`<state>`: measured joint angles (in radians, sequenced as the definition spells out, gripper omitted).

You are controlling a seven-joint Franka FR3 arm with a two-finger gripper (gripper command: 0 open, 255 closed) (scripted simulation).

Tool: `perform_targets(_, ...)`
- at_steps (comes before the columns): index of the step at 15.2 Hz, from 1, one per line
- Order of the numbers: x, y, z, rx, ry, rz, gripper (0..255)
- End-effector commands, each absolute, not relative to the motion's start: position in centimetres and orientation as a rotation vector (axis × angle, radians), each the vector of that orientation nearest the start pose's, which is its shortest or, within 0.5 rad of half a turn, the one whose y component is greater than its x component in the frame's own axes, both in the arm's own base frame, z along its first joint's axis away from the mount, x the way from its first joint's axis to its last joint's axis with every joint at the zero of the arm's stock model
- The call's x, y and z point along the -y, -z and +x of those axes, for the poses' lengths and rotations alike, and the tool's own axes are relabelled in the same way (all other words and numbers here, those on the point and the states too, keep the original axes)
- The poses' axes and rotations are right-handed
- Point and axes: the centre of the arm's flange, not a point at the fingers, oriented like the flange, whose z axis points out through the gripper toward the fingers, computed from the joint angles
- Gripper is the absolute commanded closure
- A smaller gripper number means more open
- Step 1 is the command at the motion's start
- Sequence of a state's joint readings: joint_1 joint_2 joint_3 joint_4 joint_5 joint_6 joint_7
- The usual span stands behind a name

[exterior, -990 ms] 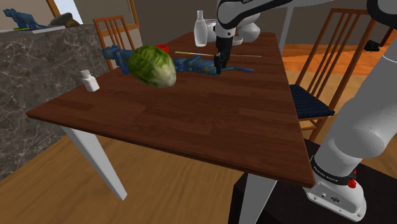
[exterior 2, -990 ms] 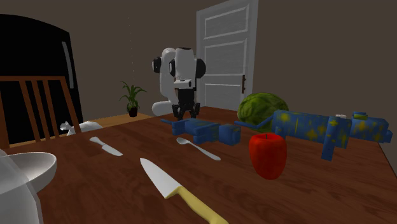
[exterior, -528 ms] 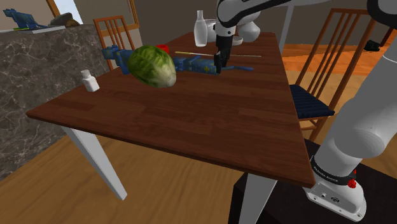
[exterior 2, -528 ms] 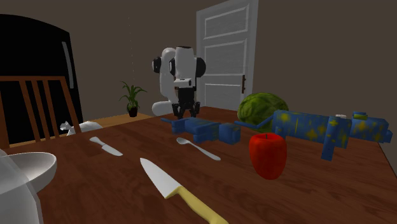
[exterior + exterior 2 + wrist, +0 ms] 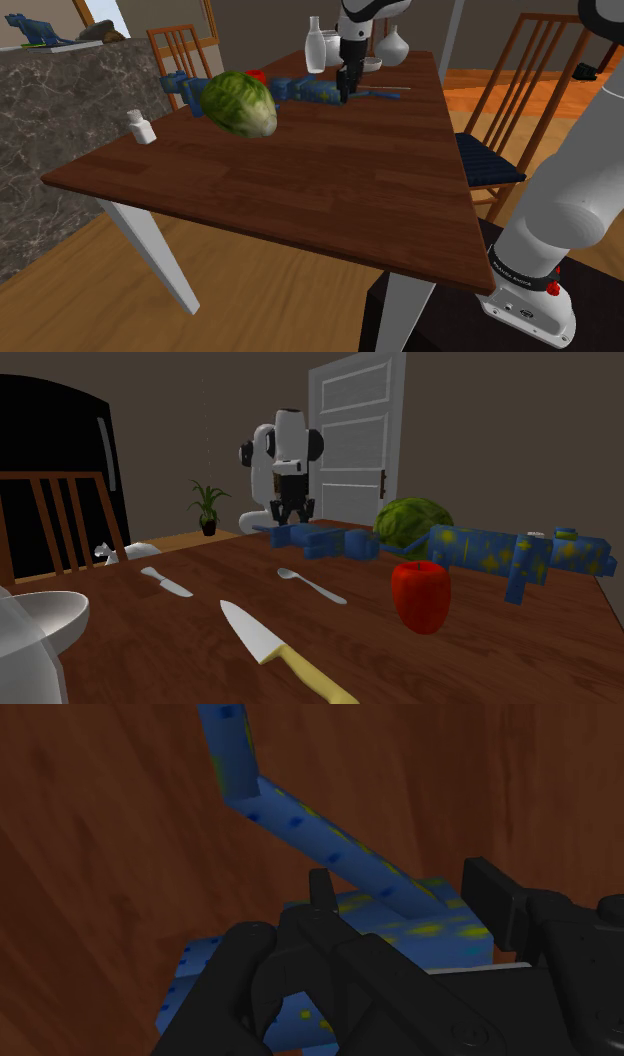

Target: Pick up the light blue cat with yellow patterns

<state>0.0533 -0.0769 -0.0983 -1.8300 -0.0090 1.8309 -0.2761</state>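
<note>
Premises: a domestic dining room. Grounds: a dark wood table [image 5: 300, 190] on white legs, with slat-backed wooden chairs [image 5: 488, 160] drawn up to it. A knife [image 5: 262, 637], spoon [image 5: 310, 584] and bowl [image 5: 45, 614] lie on top, with white vases [image 5: 392, 45] at one end. A white panelled door [image 5: 355, 432] and a potted plant [image 5: 207, 504] stand behind. A plank floor [image 5: 250, 300] lies underfoot, and a marbled stone counter [image 5: 60, 120] runs alongside.
</note>
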Motion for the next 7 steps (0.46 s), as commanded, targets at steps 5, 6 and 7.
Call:
perform_targets(5,2.8,-59.8,54.6,0.367,0.124,-3.131,255)
perform_targets(6,2.8,-59.9,54.6,0.367,0.124,-3.131,255)
perform_targets(7,2.8,-59.9,54.6,0.367,0.124,-3.131,255)
